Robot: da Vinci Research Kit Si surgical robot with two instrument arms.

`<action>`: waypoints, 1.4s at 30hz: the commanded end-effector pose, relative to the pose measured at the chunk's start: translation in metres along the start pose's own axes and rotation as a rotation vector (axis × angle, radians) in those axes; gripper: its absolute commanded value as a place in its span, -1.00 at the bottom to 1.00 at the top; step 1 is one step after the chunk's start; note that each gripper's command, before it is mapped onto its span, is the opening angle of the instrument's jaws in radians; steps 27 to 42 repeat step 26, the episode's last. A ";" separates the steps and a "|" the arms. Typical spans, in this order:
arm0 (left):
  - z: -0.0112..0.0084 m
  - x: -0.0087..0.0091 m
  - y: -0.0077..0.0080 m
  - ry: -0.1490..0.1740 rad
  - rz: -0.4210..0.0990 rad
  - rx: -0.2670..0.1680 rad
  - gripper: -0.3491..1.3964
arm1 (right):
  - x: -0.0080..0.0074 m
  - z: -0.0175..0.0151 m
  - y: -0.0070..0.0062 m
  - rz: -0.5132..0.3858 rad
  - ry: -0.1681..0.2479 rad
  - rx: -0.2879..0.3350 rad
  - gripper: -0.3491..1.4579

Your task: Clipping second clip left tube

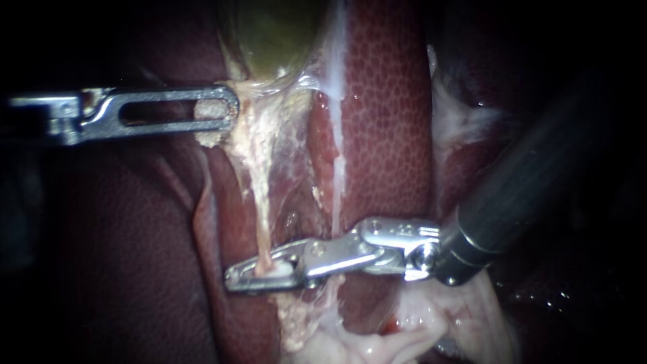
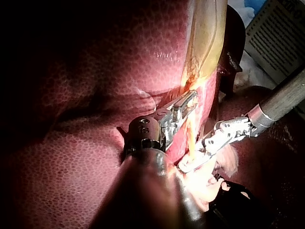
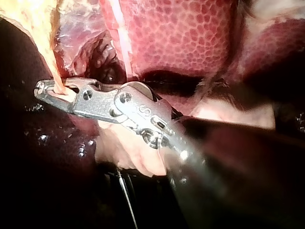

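The greenish gallbladder point(image 1: 276, 40) lies at the top of the endoscope view. From its neck the left tube point(image 1: 261, 202), a pale thin strand, runs down; the whitish right tube point(image 1: 337, 168) runs beside it. My right instrument point(image 1: 263, 273) comes in from the right with its long jaws across the left tube, closed on it from both sides, with a white clip point(image 1: 280, 269) between them. The right wrist view shows the same hold point(image 3: 45, 90). My left instrument point(image 1: 226, 111) has its slotted jaws shut on pale tissue at the gallbladder's neck, also seen in the left wrist view point(image 2: 183, 107).
Dark red liver point(image 1: 391, 101) lies on both sides of the tubes. Pale fatty tissue point(image 1: 404, 330) bulges below the right instrument's wrist. White gauze and a printed sheet point(image 2: 276, 33) lie beyond the tissue in the left wrist view.
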 end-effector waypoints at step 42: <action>0.0001 0.0000 0.0000 0.000 0.000 0.000 -1.00 | 0.0000 -0.0003 0.0001 -0.001 0.002 -0.003 -1.00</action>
